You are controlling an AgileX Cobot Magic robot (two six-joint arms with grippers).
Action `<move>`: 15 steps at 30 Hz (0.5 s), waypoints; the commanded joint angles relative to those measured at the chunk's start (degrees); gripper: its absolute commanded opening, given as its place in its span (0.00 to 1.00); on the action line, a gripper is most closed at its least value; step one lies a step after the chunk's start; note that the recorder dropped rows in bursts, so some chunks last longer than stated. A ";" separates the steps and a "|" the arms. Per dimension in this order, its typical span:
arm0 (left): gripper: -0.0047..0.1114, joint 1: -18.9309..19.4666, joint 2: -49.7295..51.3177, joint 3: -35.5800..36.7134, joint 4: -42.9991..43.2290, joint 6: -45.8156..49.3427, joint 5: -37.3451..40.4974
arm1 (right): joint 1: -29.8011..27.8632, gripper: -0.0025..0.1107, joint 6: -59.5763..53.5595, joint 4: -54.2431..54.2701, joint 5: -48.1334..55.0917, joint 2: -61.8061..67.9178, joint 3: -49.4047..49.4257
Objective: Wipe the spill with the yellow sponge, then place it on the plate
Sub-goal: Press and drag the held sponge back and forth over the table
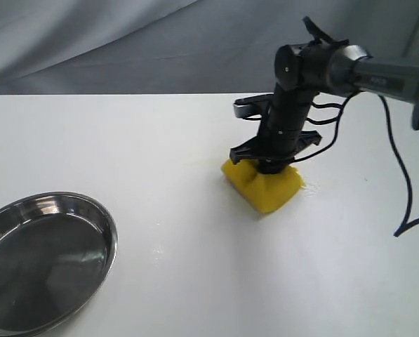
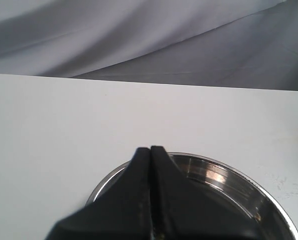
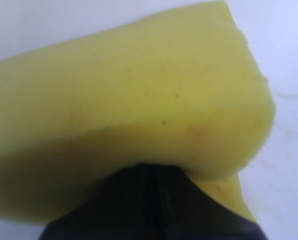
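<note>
The yellow sponge (image 1: 267,188) sits on the white table (image 1: 195,281), right of centre and about midway between the near and far edges. Its top is dented and bunched up where the right gripper (image 1: 268,166) comes straight down into it. In the right wrist view the sponge (image 3: 139,95) fills nearly the whole picture, with a few small dark specks on its face. The gripper's (image 3: 148,172) black jaws are drawn close together with a fold of foam pinched between them.

Just right of the sponge, touching its edge, there is a thin faint amber smear on the table – the spill (image 1: 309,187). The right wrist view shows it only as pale streaks (image 3: 288,131). How much of it lies under the sponge cannot be told.

The right arm (image 1: 377,74) reaches in from the far right, with a black cable (image 1: 403,175) hanging from it.

The plate (image 1: 111,235), a shiny steel dish with a raised rim, lies at the near left corner, well apart from the sponge and partly cut off by the picture's edge. The left wrist view shows the left gripper (image 2: 150,149) above the plate (image 2: 223,175), with its jaws pressed together and nothing between them. A grey cloth (image 1: 125,42) hangs behind the far edge of the table.
</note>
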 commanded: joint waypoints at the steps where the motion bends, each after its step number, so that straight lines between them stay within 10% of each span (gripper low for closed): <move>1: 0.04 -0.19 -0.12 0.26 0.02 -0.28 -0.39 | -3.99 0.02 3.02 -11.33 1.21 -1.73 10.88; 15: 0.04 -0.19 -0.12 0.26 0.02 -0.28 -0.39 | 2.69 0.02 -1.60 8.27 -20.27 -7.74 18.10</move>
